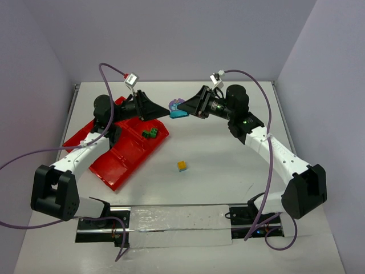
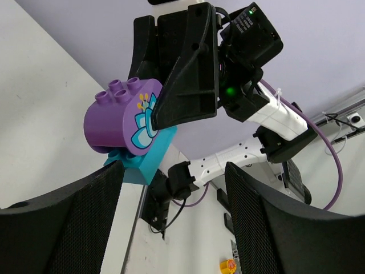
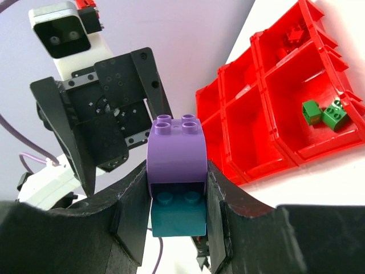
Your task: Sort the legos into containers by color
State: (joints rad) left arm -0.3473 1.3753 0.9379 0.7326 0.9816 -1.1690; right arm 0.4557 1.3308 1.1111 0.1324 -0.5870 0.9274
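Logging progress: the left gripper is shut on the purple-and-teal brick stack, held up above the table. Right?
No. The right gripper is shut on the purple-and-teal brick stack, held up above the table; the right wrist view shows it.

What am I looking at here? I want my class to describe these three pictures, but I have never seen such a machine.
Two robot arms are bolted to a white table. One picture looks down from above; the other two come from a camera on each wrist. The right gripper is clamped on a purple-and-teal brick stack, held in the air. The left gripper faces it, jaws apart and empty. On the table lies a red tray of compartments, with green bricks in one. A small yellow brick sits loose, apart from the tray.
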